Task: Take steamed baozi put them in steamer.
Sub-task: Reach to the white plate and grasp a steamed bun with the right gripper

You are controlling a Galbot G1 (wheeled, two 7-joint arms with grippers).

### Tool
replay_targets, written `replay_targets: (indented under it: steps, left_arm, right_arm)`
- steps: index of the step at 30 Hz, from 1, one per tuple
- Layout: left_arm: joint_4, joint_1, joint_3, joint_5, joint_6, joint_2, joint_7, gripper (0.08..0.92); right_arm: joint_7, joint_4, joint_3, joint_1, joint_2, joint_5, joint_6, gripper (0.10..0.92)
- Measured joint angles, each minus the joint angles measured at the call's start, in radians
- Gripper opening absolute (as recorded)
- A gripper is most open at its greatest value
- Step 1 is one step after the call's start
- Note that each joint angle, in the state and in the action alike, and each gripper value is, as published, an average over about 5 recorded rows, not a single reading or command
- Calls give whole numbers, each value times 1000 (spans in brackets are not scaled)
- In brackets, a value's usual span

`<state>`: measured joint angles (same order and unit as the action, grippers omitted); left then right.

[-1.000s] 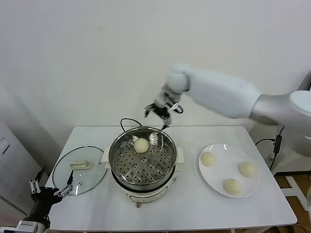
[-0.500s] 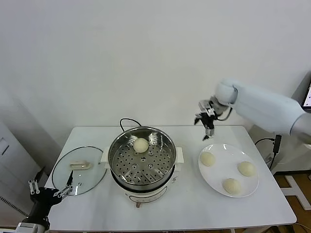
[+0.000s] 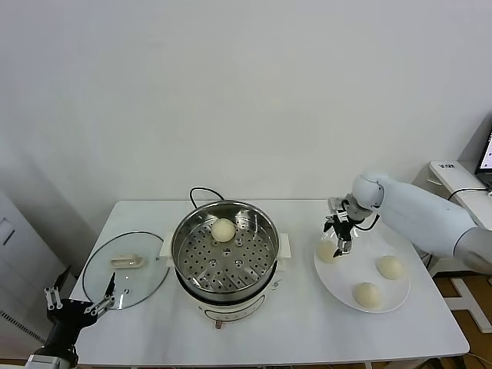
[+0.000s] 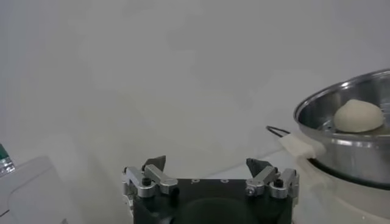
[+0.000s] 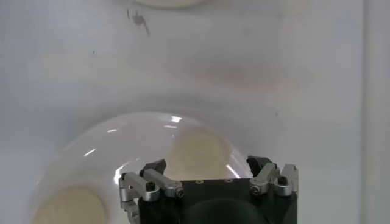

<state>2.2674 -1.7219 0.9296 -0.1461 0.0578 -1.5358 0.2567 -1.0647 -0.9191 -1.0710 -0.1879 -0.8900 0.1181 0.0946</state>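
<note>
The steamer (image 3: 225, 254), a shiny steel pot on a white base, stands mid-table with one cream-white baozi (image 3: 224, 229) on its perforated tray. Three more baozi (image 3: 390, 267) lie on the white plate (image 3: 357, 265) at the right. My right gripper (image 3: 339, 240) hangs open, fingers pointing down, just over the plate's baozi nearest the steamer (image 3: 328, 251). In the right wrist view that baozi (image 5: 196, 155) sits between the spread fingers of the right gripper (image 5: 207, 167). My left gripper (image 3: 77, 304) is parked open off the table's front left corner.
A round glass lid (image 3: 142, 280) with a white handle lies flat left of the steamer. A black cord (image 3: 201, 192) loops behind the pot. From the left wrist the steamer (image 4: 359, 146) and its baozi (image 4: 358, 115) show beyond the left gripper (image 4: 207, 165).
My right arm has swung from behind the steamer's far rim to the right and down onto the plate, over the baozi nearest the steamer. The left arm has not moved.
</note>
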Motion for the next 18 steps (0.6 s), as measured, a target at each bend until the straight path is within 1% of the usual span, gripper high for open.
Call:
replay_targets:
  steps: [10,13,18]
  left_arm:
    - [1,0,-3,-4,1,1,1,823]
    - [2,0,-1,-4,1,5,1,823]
    - [5,1,1,-3,1,7,1,823]
  right_arm:
    - [29,34,47,60,-14,-21,9,695]
    - [35,36,54,67,-14,-23,11,631]
    - [36,27,50,63,-6,-16,19,488]
